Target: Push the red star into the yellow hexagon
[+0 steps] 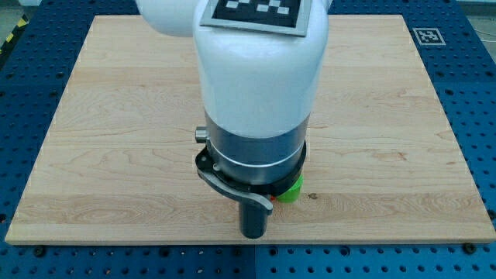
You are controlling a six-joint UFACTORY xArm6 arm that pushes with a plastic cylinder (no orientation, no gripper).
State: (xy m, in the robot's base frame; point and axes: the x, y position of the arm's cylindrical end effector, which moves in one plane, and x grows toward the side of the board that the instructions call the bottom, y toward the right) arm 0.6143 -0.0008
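Note:
My arm's white and grey body fills the middle of the camera view and hides much of the wooden board (101, 139). The dark rod hangs below it; my tip (254, 235) rests near the board's bottom edge. A green block (291, 191) peeks out just right of the rod, mostly hidden by the arm, its shape unclear. A sliver of red (301, 179) shows just left of it at the arm's edge. The red star cannot be made out as a star, and no yellow hexagon shows; both may lie behind the arm.
The board sits on a blue perforated table (473, 77). A black-and-white marker tag (428, 36) lies off the board's top right corner. Another patterned tag (260, 12) sits on top of the arm.

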